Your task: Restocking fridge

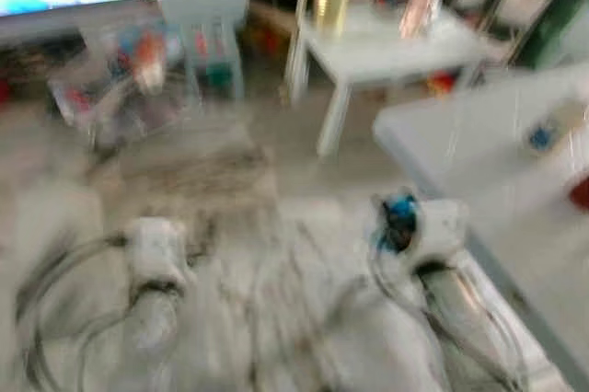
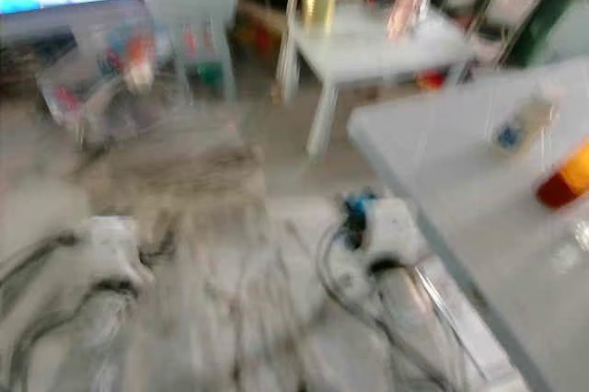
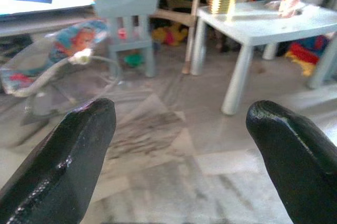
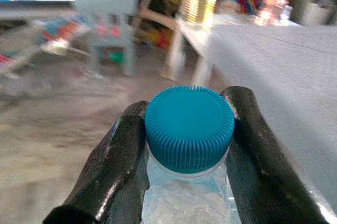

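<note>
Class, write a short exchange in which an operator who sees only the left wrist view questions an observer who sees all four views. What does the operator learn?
Operator: My left gripper is open and empty. Is the right gripper holding anything?
Observer: Yes. The right gripper is shut on a clear bottle, with a finger on either side of its blue cap.
Operator: Is anything on the robot's right, nearer than the small white table?
Observer: A larger pale table stands there, with a blue-labelled bottle and a red-and-orange item on it.
</note>
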